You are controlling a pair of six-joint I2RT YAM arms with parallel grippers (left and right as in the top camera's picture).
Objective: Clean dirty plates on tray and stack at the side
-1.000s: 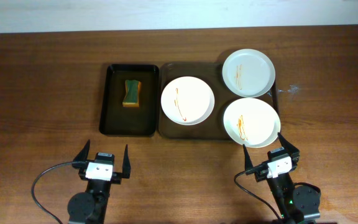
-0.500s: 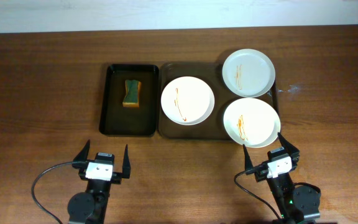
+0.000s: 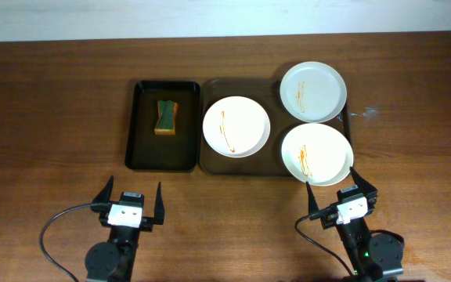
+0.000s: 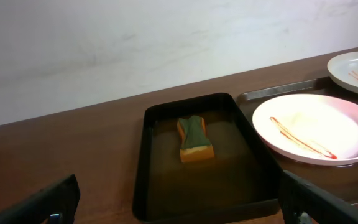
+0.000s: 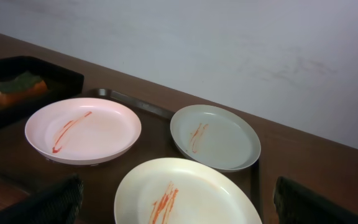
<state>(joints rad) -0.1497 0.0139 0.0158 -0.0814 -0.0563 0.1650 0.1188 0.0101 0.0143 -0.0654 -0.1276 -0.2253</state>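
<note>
1. Resting on the desk (image 3: 53, 117), the tray (image 3: 271, 164) carries all three plates, each streaked with orange-red sauce.
2. The left plate (image 3: 236, 127) lies at the tray's left end, the far plate (image 3: 313, 92) at its far right corner, and the near plate (image 3: 317, 154) at its near right corner, overlapping the rim.
3. A black tray (image 3: 143, 160) sits just beside the tray's left side and holds a green-and-orange sponge (image 3: 165, 117).
4. The left jaws are spread wide and grip nothing, on the tray's near side past its left end.
5. The right jaws are spread wide and empty, close to the tray's near right corner.
</note>
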